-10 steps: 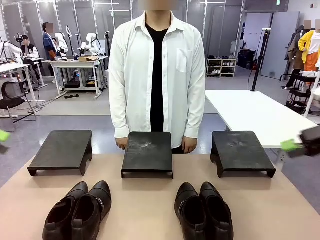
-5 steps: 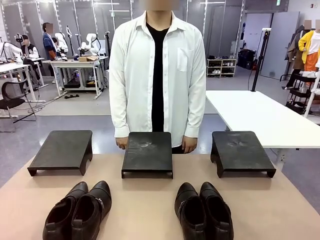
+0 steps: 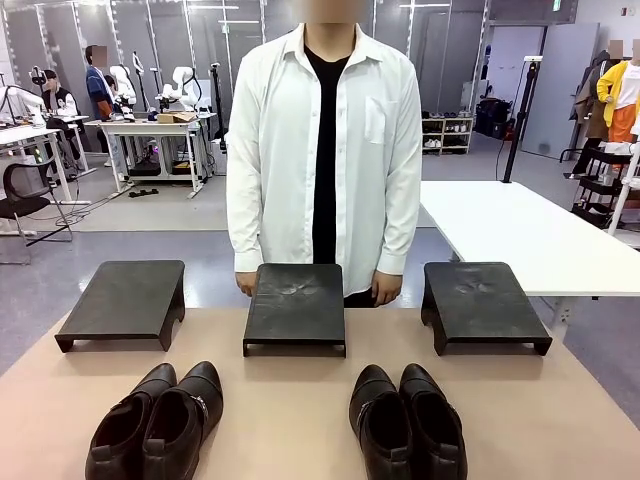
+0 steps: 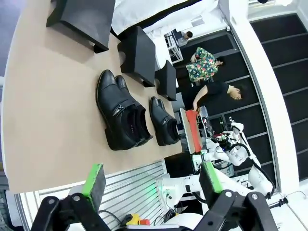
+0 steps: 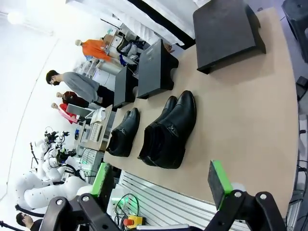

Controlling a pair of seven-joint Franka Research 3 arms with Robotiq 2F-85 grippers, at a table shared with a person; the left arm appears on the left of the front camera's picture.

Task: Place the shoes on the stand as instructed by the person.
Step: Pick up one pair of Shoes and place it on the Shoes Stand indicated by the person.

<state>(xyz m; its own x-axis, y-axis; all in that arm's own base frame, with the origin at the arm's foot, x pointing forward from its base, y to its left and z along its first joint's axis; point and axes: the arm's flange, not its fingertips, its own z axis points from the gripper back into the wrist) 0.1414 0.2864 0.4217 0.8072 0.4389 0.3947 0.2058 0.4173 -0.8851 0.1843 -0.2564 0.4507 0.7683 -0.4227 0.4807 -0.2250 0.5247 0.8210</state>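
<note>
Two pairs of shiny black shoes stand at the table's near edge: the left pair and the right pair look alike. Three black stands sit beyond them, left, middle and right. The person stands behind the middle stand, hands hanging at its far corners. My left gripper is open and empty, well back from the left pair. My right gripper is open too, short of the right pair.
The tan tabletop has bare room between the two pairs and in front of the stands. A white table stands beyond on the right. Other people and workbenches are far behind on the left.
The green pads that showed at both side edges of the front view a second ago have drawn out of it. The person has shifted slightly to the right. The shoes and stands have not moved.
</note>
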